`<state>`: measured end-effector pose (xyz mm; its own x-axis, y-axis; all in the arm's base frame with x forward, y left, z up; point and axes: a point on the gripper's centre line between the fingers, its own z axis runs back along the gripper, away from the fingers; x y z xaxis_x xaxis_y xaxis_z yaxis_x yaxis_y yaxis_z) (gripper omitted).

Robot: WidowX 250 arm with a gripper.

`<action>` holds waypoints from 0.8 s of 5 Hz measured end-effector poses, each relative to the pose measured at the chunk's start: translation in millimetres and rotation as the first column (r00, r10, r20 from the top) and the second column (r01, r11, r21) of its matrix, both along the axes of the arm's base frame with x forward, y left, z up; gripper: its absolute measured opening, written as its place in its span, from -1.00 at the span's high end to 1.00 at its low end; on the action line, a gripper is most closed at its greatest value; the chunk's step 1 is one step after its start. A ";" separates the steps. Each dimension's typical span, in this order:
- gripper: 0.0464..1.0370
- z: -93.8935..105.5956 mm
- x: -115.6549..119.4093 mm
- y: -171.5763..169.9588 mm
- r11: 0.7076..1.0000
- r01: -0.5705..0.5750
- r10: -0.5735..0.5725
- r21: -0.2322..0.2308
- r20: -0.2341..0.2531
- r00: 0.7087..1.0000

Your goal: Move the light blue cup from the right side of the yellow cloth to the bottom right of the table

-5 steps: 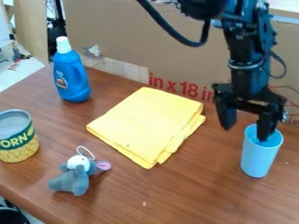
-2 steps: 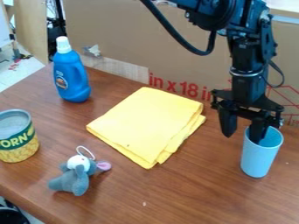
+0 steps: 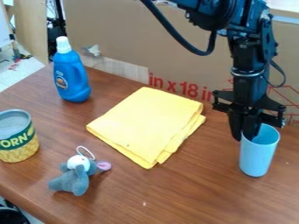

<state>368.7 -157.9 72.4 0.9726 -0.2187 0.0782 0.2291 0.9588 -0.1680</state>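
Gripper (image 3: 244,136) fingers pinch the thin rim wall of the blue cup (image 3: 255,157), which sits directly below and slightly right of them. It looks light, fairly stiff and smooth, so the rim suits a hold but may swivel; its mouth faces up, long axis near vertical.

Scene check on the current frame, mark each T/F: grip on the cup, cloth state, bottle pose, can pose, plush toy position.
1. The end effector grips the light blue cup at its rim. True.
2. The yellow cloth is spread in a single layer. False: the yellow cloth is folded.
3. The blue bottle stands upright, white cap on. True.
4. The corn can lies on its side. False: the corn can stands upright.
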 end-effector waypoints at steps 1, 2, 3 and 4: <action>0.92 14.2 -8.8 -8.3 1.000 0.026 -0.026 0.016 0.001 1.000; 0.92 53.2 -18.1 -13.0 0.998 0.053 -0.055 0.030 0.072 0.996; 0.92 76.7 -50.4 -3.9 0.997 0.038 -0.042 0.062 0.057 0.998; 0.92 70.7 -90.1 -4.7 0.992 0.066 -0.059 0.109 -0.063 0.996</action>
<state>278.6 -162.6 143.1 0.9590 -0.2833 -0.0073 0.2820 0.9564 -0.0764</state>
